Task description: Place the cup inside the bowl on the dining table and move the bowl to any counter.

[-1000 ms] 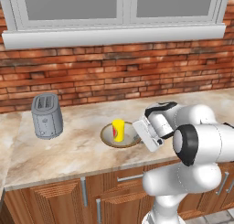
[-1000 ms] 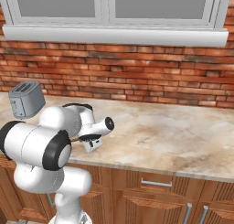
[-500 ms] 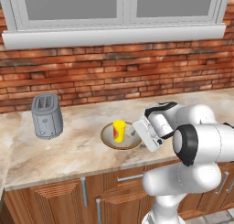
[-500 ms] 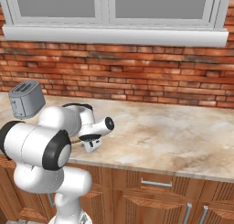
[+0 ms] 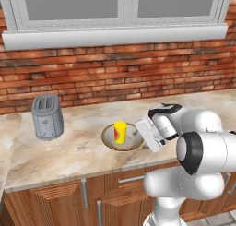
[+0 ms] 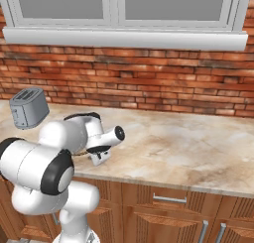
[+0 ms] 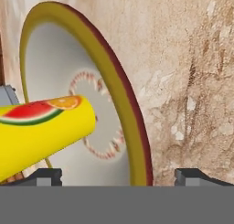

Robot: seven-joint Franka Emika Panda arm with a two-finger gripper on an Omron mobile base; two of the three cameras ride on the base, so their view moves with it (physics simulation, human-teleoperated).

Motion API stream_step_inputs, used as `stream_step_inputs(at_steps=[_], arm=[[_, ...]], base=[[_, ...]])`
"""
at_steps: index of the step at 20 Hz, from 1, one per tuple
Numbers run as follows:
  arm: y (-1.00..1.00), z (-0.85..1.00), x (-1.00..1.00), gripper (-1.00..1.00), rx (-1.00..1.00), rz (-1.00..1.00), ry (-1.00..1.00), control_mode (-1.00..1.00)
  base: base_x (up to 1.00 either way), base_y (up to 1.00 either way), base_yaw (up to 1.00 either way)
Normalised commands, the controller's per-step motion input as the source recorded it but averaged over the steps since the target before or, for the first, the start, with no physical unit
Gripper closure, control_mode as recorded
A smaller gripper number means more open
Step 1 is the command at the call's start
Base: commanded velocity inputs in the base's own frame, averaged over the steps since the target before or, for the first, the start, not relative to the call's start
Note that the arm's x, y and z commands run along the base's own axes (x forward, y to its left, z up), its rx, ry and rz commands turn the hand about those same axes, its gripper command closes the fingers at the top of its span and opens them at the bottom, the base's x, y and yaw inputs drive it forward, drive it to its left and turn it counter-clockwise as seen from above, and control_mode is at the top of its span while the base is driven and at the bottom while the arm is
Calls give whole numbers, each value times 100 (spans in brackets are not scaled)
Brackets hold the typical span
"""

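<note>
On the bench (image 5: 69, 151), near the front edge, sits the bowl (image 5: 109, 138), flat and steady. Inside it stands the cup (image 5: 120, 132), upright, about in the middle of the bowl, so both can travel as one load. Looks like the right spot for the job's end: brown cupboards below, red brick wall (image 5: 115, 75) and window (image 5: 120, 8) behind.

At the bowl's 3 o'clock, the pincer (image 5: 138, 136), low and lying sideways, aimed at the rim. Jaws spread wide, holding nothing. In the hand view, one tip (image 7: 43, 176) at 7 o'clock and the other at 5 o'clock, with the bowl's brown rim rising between them, not pinched. Reads as a rim hold just let go, with the bowl left resting on its own.

At the bowl's 9 o'clock, well apart, a grey toaster (image 5: 47, 116), out of the way.

Cup in bowl, bowl on bench: by the look of it, the job is all but done. Probably only a pull back toward 3 o'clock left. Must go straight back and gently, since the rim sits between the tips and a bump could tip the bowl or knock over the cup.

In the right base view, the white arm blocks the bowl; the toaster shows at far left.
</note>
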Motion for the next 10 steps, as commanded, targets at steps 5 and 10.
stream_step_inputs(at_steps=[5,10], arm=[[0,25,-17,-100,0,0,0,-100],[0,27,-38,-100,0,0,0,-100]], base=[[0,0,0],[0,0,0]])
